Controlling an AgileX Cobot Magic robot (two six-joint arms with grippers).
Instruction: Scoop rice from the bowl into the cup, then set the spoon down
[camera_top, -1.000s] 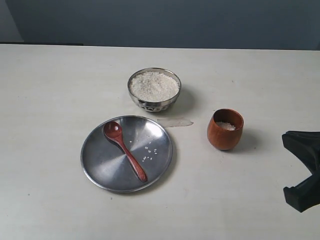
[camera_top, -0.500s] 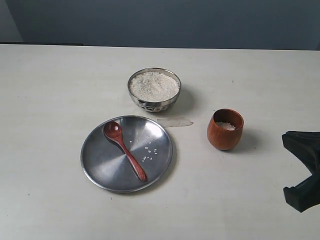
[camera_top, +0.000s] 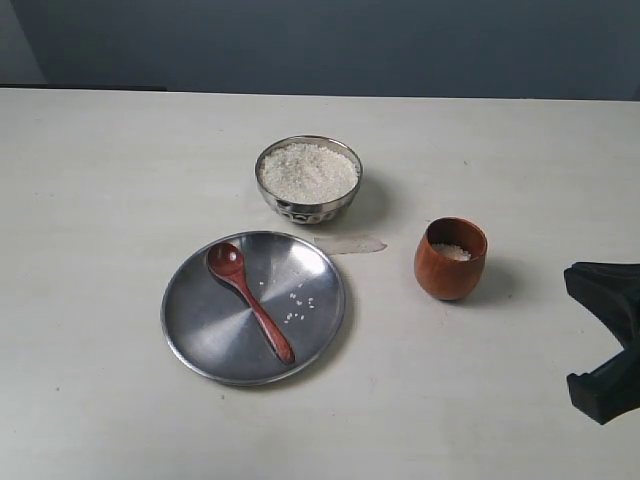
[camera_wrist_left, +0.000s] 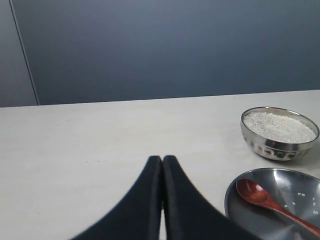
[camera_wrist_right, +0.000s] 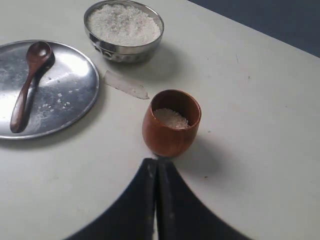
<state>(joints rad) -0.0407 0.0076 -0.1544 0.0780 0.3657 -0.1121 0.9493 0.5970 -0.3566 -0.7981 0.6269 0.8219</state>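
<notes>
Both claws closed, empty, clear of the work.
My left claw (camera_wrist_left: 162, 161) is pinched tight above bare table (camera_wrist_left: 75, 150), gripping nothing. My right claw (camera_wrist_right: 156, 163) is also fingers-together and empty, low at the right of the exterior view, tips aimed at the cup (camera_wrist_right: 171, 125) and well above the table. Count: one spoon (camera_top: 250, 300) flat on one plate (camera_top: 190, 340); one bowl (camera_top: 308, 212) heaped with rice (camera_top: 308, 170); one cup with a little rice; a few loose grains (camera_top: 297, 305) on the plate.
</notes>
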